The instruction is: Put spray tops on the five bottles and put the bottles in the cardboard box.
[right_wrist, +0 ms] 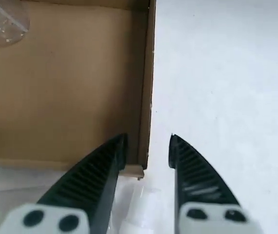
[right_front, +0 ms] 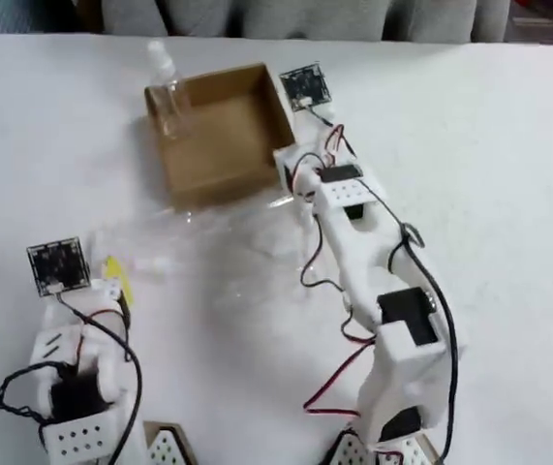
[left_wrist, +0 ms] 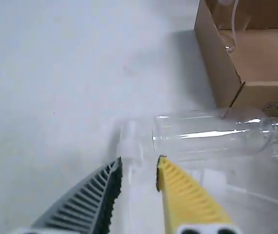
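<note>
A clear bottle point(left_wrist: 212, 134) lying on the bench point(right_front: 489, 145), 6 o'clock of the cardboard box point(right_front: 242, 136), is hard to make out from above. One capped bottle point(right_front: 167, 89) stands in the box's 10 o'clock corner. The left gripper point(left_wrist: 139, 168) gapes around a blurred spray top point(left_wrist: 129, 146); the right gripper point(right_wrist: 146, 146) gapes at the box's 4 o'clock corner.

Makeshift robotics workspace, white table point(right_front: 508, 145), loose wiring point(right_front: 332, 383), grey upholstery point(right_front: 353, 17) behind

A white table point(right_front: 508, 145), grey fabric point(right_front: 353, 17) in folds beyond its far edge.
</note>
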Motion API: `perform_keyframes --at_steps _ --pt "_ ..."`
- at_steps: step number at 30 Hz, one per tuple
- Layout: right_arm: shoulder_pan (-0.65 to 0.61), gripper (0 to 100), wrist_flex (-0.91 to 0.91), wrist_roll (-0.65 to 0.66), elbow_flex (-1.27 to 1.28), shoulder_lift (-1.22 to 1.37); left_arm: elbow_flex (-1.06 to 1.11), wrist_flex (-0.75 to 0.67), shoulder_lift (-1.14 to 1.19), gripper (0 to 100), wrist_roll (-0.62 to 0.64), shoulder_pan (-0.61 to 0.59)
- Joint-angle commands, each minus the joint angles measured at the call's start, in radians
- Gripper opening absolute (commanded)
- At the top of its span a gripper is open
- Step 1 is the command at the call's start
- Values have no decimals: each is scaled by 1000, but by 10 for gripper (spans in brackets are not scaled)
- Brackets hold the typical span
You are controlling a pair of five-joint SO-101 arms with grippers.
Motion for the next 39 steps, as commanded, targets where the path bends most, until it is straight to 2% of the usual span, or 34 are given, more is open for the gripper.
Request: perform_keyframes --at_steps 1,6,10,25,39 --pt "-31 112 -16 3 -52 28 -2 -2 7 132 -14 15" --pt "-30 107 -7 3 -74 67 -2 -2 7 132 -14 15" --pt "-27 12 -7 3 -69 59 -2 -2 7 132 -14 15" --pt "-36 15 205 2 -69 -4 -2 -2 7 132 -14 15" --pt "-36 18 222 2 -89 -4 -2 -2 7 132 -14 15"
